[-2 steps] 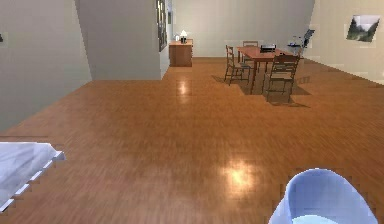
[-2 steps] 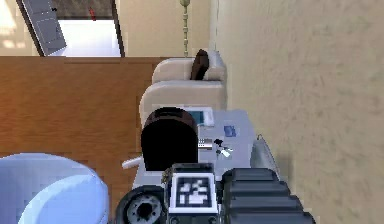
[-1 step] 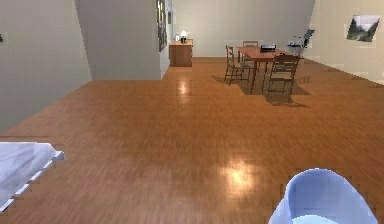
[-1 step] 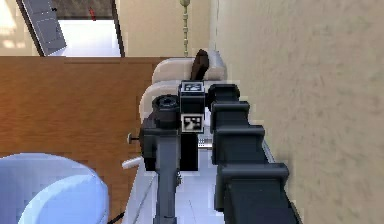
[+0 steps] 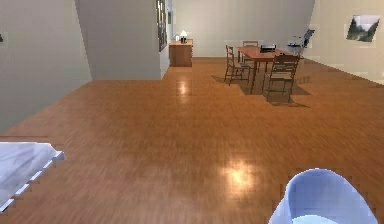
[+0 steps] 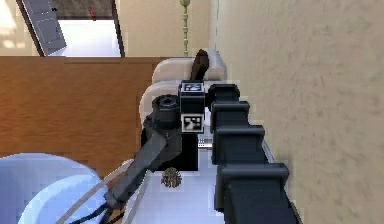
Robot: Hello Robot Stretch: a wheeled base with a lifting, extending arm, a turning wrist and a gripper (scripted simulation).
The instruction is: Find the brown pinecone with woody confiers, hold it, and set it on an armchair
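gripper near a small brown pinecone on a white top
the gripper (image 6: pixel 118 192) reaches low, and i cannot tell whether its fingers are spread or grip anything. the pinecone (image 6: pixel 172 180) lies near it on a white surface (image 6: pixel 196 178). it is probably light, stiff and rough, with brittle scales, so take it gently across its widest middle. a cream seat (image 6: pixel 172 72) stands beyond.

floor (image 5: pixel 190 130) glossy wood planks; table (image 5: pixel 258 56) dark wood; arm (image 6: pixel 240 150) matt black; pinecone (image 6: pixel 171 179) rough, woody brown.
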